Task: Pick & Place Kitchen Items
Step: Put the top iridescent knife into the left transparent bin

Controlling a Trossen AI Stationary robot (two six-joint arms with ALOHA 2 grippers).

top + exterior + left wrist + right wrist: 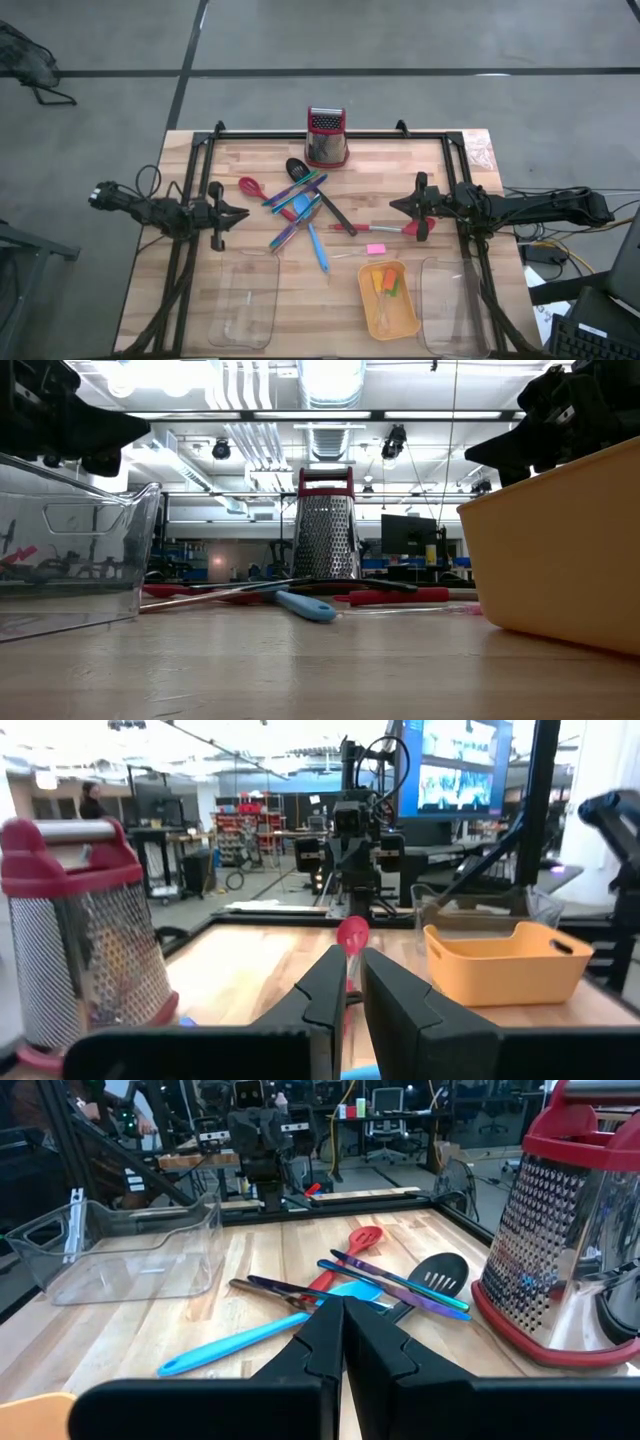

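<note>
The kitchen items lie in a loose heap at the table's middle: a red spoon (250,187), a black slotted spoon (296,168), a blue spatula (318,250), thin purple and green sticks (400,1283), a red-handled utensil (385,229) and a pink piece (375,248). Small orange and green pieces (386,283) lie in the orange tray (400,322). My left gripper (240,213) (353,960) hovers level at the heap's left, with a narrow slit between its fingers and nothing in it. My right gripper (397,207) (343,1305) hovers level at the heap's right, shut and holding nothing.
A metal box grater (326,137) with a red top stands at the far middle. One clear tray (245,300) sits near left and another (450,305) near right, beside the orange tray. Black frame rails (330,133) run along the far and side edges.
</note>
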